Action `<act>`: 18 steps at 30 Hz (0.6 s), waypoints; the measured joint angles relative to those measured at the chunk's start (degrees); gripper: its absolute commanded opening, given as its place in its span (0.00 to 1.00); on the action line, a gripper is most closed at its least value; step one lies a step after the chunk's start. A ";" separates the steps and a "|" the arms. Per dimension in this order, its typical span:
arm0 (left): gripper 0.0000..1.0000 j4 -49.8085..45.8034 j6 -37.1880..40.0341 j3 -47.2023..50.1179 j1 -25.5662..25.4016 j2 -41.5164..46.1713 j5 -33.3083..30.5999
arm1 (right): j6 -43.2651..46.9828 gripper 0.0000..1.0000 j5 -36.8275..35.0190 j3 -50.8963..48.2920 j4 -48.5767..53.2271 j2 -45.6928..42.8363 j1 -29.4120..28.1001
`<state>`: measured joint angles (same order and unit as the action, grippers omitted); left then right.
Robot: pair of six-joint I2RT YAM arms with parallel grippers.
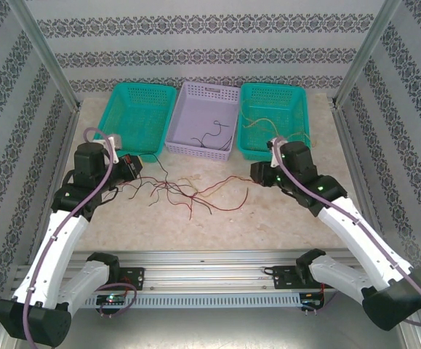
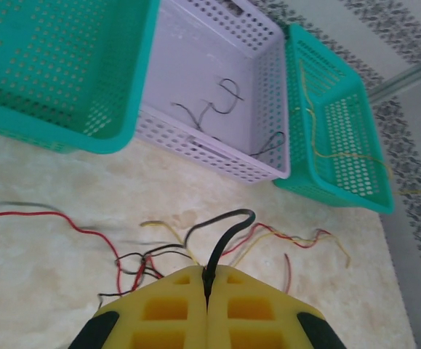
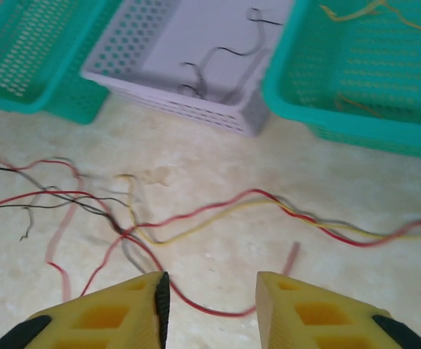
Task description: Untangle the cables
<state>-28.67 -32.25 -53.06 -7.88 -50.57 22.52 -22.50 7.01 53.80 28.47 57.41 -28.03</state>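
Observation:
A tangle of thin red, yellow and dark cables [image 1: 177, 190] lies on the table in front of the baskets. My left gripper [image 1: 136, 169] hovers at the tangle's left end. In the left wrist view, my left gripper [image 2: 208, 280] is shut on a black cable [image 2: 228, 233] that arches up out of its tips. My right gripper [image 1: 256, 173] is at the tangle's right end. In the right wrist view, it [image 3: 211, 291] stands open with nothing between its fingers, above a red cable [image 3: 217, 200] and a yellow cable [image 3: 217, 216] that run side by side.
Three baskets stand in a row at the back: a teal basket [image 1: 145, 86] on the left, a lavender basket [image 1: 210, 86] holding dark cables [image 1: 214, 134], and a teal basket [image 1: 272, 86] on the right holding yellow cables [image 1: 268, 122]. Patterned walls close in both sides.

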 measured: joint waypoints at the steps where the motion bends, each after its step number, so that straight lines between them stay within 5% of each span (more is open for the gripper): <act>1: 0.00 0.87 -0.52 0.00 -0.55 -0.02 0.50 | 0.07 0.46 0.44 0.00 -2.12 0.74 -1.97; 11: 0.00 8.61 -5.92 0.00 -12.52 -0.50 1.62 | 3.91 0.54 5.20 3.17 -18.25 14.53 -18.99; 18: 0.00 11.28 -8.96 -0.02 -13.31 -1.70 1.66 | 7.69 0.57 8.11 2.21 -28.68 15.41 -23.10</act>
<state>-17.39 -41.21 -53.08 -21.19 -52.27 24.18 -14.81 15.11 56.01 -0.21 72.82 -51.13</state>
